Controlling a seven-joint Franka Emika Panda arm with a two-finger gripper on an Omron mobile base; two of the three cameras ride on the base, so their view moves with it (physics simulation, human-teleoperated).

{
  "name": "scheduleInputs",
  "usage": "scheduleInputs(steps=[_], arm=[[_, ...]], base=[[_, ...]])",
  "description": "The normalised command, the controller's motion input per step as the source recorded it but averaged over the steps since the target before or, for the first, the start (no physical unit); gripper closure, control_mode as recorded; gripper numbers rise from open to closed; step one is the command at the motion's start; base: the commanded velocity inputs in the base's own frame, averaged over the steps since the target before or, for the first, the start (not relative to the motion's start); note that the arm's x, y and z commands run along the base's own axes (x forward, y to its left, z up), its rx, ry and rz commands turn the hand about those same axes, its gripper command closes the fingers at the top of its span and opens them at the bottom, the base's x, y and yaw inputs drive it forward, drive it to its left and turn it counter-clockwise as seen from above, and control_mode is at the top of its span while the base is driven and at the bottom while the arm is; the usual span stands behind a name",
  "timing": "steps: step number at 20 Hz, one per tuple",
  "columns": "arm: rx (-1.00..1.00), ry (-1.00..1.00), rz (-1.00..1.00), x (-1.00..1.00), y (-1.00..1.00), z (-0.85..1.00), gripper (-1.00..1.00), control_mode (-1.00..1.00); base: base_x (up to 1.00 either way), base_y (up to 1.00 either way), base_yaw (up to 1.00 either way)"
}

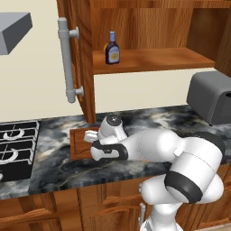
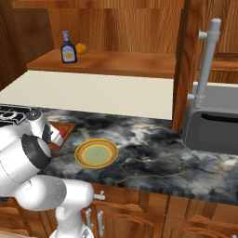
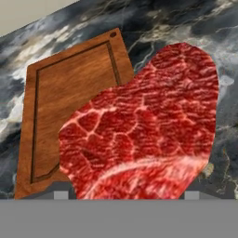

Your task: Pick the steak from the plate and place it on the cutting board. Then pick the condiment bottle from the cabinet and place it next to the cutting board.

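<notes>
A small rectangular reddish-brown wooden cutting board [image 3: 69, 97] is lying on the dark marbled stone counter [image 2: 153, 148]. A flat red marbled raw steak [image 3: 148, 125] is hanging over the board's 4 o'clock side in the hand view. A round yellow-orange plate [image 2: 96, 153] is sitting at the board's 3 o'clock. A small dark condiment bottle [image 1: 112, 48] is standing inside the brown wood-grain wall cabinet [image 1: 149, 58], above the board at 12 o'clock.

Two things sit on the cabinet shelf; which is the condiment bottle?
The condiment bottle is the dark, capped, yellow-labelled one on the left in the right base view; the orange ball beside it isn't.
</notes>
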Motion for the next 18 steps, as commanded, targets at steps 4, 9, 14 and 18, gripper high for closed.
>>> scheduleInputs(steps=[4, 9, 14, 18], arm=[[0.01, -0.02, 0.00, 0.00, 0.25, 0.00, 1.00, -1.00], [0.00, 0.00, 0.00, 0.00, 0.22, 0.00, 1.00, -1.00], [0.00, 0.00, 0.00, 0.12, 0.13, 0.00, 1.00, -1.00], [0.00, 0.00, 0.00, 0.18, 0.09, 0.00, 1.00, -1.00]], base=[[0.00, 0.00, 0.00], [0.00, 0.00, 0.00], [0.00, 0.00, 0.00], [0.00, 0.00, 0.00]])
